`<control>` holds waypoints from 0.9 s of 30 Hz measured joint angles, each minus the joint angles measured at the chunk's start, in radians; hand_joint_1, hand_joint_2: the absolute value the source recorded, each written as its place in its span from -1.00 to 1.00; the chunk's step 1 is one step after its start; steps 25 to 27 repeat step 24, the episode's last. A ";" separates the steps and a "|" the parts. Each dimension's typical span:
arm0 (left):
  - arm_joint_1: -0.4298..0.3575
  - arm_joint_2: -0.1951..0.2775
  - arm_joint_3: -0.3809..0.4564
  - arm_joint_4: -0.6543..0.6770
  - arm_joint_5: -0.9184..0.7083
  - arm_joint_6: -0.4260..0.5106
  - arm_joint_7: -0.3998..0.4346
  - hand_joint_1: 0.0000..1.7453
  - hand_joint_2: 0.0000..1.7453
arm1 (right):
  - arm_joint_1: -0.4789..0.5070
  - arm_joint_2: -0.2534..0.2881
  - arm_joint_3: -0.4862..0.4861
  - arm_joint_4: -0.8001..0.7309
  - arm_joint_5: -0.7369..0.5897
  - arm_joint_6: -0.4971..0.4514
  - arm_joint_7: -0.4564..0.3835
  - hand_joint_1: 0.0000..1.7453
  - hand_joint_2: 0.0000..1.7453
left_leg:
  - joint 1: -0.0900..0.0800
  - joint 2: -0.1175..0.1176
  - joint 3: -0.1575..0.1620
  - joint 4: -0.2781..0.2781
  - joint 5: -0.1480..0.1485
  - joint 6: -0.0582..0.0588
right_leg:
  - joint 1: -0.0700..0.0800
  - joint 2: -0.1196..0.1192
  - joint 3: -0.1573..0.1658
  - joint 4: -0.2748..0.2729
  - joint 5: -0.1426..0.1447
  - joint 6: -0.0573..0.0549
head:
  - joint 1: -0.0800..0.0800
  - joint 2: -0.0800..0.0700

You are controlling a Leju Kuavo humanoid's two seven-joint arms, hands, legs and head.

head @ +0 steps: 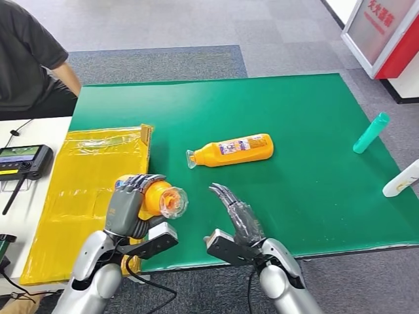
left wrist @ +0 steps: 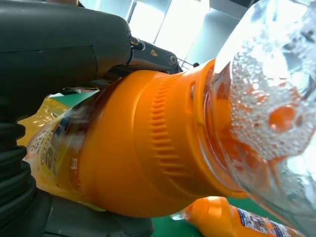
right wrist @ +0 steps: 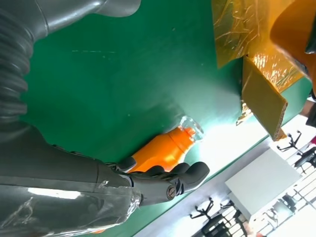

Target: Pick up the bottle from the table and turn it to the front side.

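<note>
Your left hand [head: 127, 204] has its fingers [left wrist: 67, 44] wrapped around a bottle [head: 160, 199], held off the tabletop [head: 306, 131] with its clear cap toward the right hand [head: 237, 216]. That hand hovers empty, fingers [right wrist: 175, 175] released and spread. A second bottle [head: 232, 150] lies flat just beyond, beside a yellow-taped cardboard box.

The left robot hand [head: 129, 208] wraps and hides most of an orange bottle [head: 163, 199], its label [left wrist: 48, 148] blurred; a white bottle [head: 401, 179] is cut off at the frame's right edge.
</note>
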 joint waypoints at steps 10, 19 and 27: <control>-0.066 0.024 -0.022 0.055 -0.276 -0.035 0.273 1.00 1.00 | 0.023 0.003 -0.029 -0.021 0.027 0.000 0.012 -1.00 1.00 | 0.000 0.000 0.000 0.000 0.000 0.000 | 0.000 0.000 0.000 0.000 0.000 0.000 | 0.000 0.000; -0.142 0.054 0.013 0.194 -0.325 -0.094 0.351 1.00 1.00 | 0.031 0.005 -0.047 -0.024 0.033 0.001 0.010 -1.00 1.00 | 0.000 0.000 0.000 0.000 0.000 0.000 | 0.000 0.000 0.000 0.000 0.000 0.000 | 0.000 0.000; -0.182 0.068 0.032 0.275 -0.338 -0.116 0.357 1.00 1.00 | 0.030 0.005 -0.049 -0.024 0.033 0.002 0.005 -1.00 1.00 | 0.000 0.000 0.000 0.000 0.000 0.000 | 0.000 0.000 0.000 0.000 0.000 0.000 | 0.000 0.000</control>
